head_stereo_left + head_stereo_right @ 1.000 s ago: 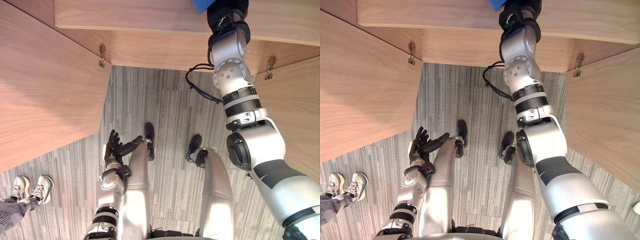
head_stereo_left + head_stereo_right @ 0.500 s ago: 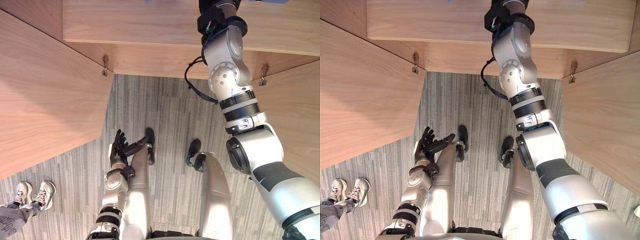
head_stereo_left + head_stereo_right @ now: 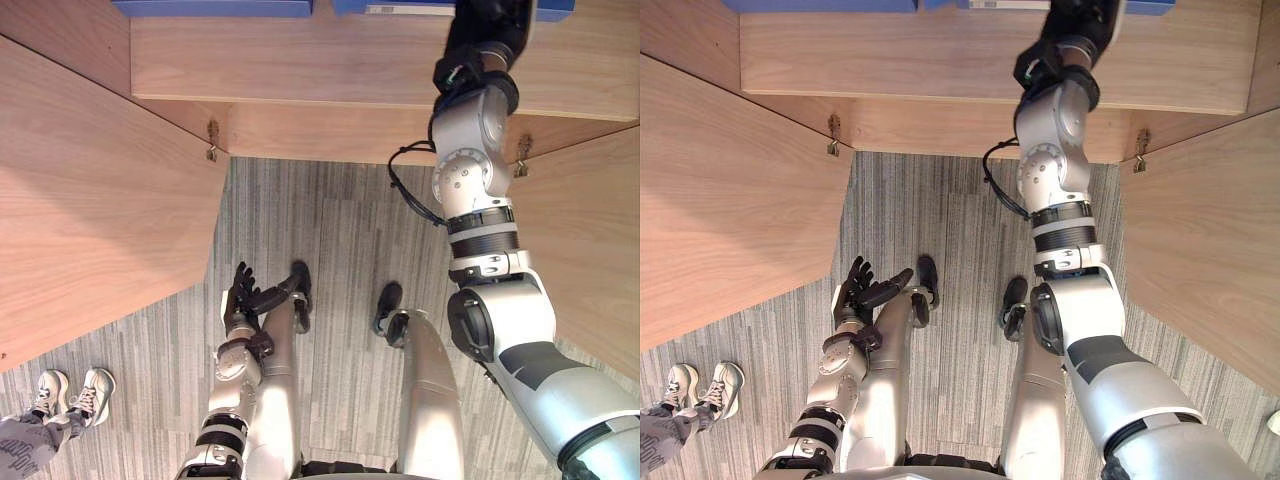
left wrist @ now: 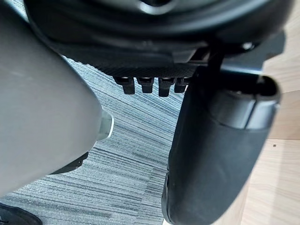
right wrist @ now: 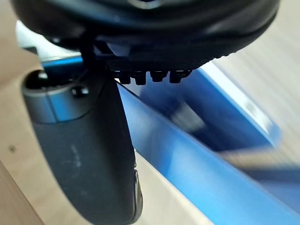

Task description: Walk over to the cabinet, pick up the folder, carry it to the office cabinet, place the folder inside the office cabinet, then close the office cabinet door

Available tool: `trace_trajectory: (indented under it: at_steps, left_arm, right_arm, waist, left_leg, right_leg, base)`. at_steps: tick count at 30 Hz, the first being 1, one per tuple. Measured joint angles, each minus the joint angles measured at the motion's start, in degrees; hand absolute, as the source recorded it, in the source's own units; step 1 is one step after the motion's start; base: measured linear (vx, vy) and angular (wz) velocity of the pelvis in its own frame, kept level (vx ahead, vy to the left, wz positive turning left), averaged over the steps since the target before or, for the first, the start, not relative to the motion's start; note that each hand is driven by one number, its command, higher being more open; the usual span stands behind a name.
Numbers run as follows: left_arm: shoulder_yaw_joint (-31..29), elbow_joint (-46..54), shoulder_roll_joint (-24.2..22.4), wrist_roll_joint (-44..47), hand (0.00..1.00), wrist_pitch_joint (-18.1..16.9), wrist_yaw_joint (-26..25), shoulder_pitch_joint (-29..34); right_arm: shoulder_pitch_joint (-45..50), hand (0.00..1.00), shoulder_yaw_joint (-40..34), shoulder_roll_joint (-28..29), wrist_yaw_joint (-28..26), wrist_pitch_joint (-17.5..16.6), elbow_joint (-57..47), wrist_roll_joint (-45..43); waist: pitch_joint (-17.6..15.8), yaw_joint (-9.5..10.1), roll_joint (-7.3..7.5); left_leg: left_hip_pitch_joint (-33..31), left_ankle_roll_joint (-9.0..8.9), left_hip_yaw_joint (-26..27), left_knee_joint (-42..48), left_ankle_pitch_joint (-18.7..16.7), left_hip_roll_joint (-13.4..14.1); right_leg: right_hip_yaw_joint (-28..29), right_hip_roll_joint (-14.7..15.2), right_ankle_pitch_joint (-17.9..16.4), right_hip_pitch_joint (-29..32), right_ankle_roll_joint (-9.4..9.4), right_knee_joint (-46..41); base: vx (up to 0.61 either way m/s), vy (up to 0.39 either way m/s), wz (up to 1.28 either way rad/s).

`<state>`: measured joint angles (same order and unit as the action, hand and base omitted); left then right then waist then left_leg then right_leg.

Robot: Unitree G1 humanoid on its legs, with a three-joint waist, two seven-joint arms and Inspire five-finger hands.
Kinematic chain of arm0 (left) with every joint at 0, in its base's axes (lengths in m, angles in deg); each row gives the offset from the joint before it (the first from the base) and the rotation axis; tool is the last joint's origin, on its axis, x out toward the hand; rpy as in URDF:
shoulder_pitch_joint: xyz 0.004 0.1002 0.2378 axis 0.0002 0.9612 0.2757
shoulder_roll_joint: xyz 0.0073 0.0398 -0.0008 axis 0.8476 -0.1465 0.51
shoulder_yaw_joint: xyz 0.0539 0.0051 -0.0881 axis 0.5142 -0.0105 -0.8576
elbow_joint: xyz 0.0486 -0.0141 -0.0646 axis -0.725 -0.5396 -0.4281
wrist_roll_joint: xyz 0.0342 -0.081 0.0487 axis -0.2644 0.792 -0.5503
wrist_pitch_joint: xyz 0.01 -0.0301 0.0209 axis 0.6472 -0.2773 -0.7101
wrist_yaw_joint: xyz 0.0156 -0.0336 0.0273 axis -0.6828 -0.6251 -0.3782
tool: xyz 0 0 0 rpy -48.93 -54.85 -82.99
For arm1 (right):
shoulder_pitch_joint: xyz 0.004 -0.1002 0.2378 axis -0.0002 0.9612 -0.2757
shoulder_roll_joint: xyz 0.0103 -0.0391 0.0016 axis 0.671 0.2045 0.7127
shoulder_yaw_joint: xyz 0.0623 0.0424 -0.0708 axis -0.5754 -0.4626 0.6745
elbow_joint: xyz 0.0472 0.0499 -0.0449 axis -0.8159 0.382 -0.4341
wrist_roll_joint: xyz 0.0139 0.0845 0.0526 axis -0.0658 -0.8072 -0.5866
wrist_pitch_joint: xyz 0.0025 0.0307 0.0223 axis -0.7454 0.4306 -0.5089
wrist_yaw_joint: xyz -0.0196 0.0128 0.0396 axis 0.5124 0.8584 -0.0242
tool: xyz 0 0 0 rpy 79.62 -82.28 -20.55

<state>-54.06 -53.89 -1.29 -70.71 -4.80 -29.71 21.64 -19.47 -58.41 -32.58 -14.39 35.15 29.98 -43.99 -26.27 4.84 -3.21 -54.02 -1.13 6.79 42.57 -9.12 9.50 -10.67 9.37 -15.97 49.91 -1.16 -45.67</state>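
Two blue folders lie on the cabinet shelf [image 3: 300, 60]: one at the left [image 3: 210, 7], one at the right [image 3: 400, 7]. My right arm reaches up over the shelf, and its dark right hand [image 3: 490, 25] moves above the right folder's end. Its wrist view has a blue folder [image 5: 197, 154] slanting close past the straight thumb [image 5: 93, 154], with no fingers curled round it. My left hand [image 3: 242, 295] hangs low by my side, fingers straight and open, holding nothing; its thumb [image 4: 211, 154] stands over the grey carpet.
The cabinet's left door [image 3: 90, 200] and right door [image 3: 590, 240] stand open on either side of me, hinges [image 3: 212, 140] showing. Grey striped carpet [image 3: 330, 230] lies between them. A person's shoes [image 3: 70, 390] are at the lower left.
The camera has tilted up, bringing both blue folders into sight. My right forearm has swung to the right and drawn back slightly over the shelf. The left hand has barely moved.
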Motion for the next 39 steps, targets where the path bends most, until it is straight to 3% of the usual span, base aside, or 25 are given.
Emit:
trace_trajectory:
  at_steps: [6, 14, 20, 21, 30, 39]
  left_arm:
    - [0.24, -0.10, 0.16, -0.02, 1.00, -0.22, 0.31, 0.02]
    - [2.21, -1.60, 2.72, -0.34, 1.00, -0.92, 3.39, 0.20]
    - [2.29, -2.42, 3.72, -0.37, 1.00, -1.00, 5.56, 0.52]
    - [2.31, -3.01, 3.91, -0.39, 1.00, -1.35, 5.77, 0.51]
    - [3.15, -5.77, 5.29, -0.40, 1.00, -1.49, 6.46, 0.60]
    - [3.16, -5.66, 5.24, -0.39, 1.00, -1.50, 6.69, 0.62]
  right_arm:
    - [4.91, 1.00, 4.26, -5.82, -2.92, 1.57, -0.89, 8.34]
    - [12.38, 1.00, 19.66, -21.01, -16.60, 3.49, -0.95, 17.83]
    - [13.43, 1.00, 25.07, -27.51, -23.17, 3.17, -1.37, 21.97]
    - [13.36, 0.00, 25.86, -28.38, -23.75, 3.10, -1.36, 22.18]
    - [12.45, 0.00, 28.04, -30.73, -23.98, 2.74, 1.27, 25.83]
    - [14.09, 0.00, 28.05, -25.27, -28.23, 3.89, 1.33, 14.37]
  waist:
    - [0.00, -1.03, 0.00]
    - [0.00, -1.55, 0.00]
    - [0.06, -1.49, 0.10]
    - [0.11, -1.49, 0.17]
    - [1.00, -1.38, 0.63]
    - [1.16, -0.92, 0.85]
  left_leg:
    - [0.23, 0.14, 0.18, -0.54, 0.07, 0.21]
    - [0.55, 0.16, 0.34, -1.34, 0.09, 0.23]
    - [1.01, 0.16, 0.32, -1.91, 0.08, 0.16]
    - [1.05, 0.16, 0.33, -1.95, 0.08, 0.16]
    - [2.14, 0.15, 0.70, -2.79, 0.08, 0.16]
    - [2.19, 0.15, 0.77, -3.45, 0.09, 0.11]
  right_leg:
    - [0.08, -0.34, 0.41, -0.23, -0.09, 0.86]
    - [-0.04, -0.41, 0.42, -0.46, -0.11, 1.27]
    - [-0.21, -0.37, 0.41, -0.97, -0.11, 1.63]
    - [-0.21, -0.36, 0.41, -1.00, -0.11, 1.63]
    - [-0.39, -0.27, 0.41, -1.86, -0.11, 2.23]
    - [-0.94, -0.17, 0.41, -1.88, -0.11, 2.74]
  base:
    - [-0.03, -0.037, -0.03]
    - [0.00, -0.042, 0.00]
    - [-0.02, -0.037, 0.01]
    - [-0.03, -0.043, 0.01]
    - [-0.01, -0.040, 0.00]
    - [0.00, -0.035, 0.01]
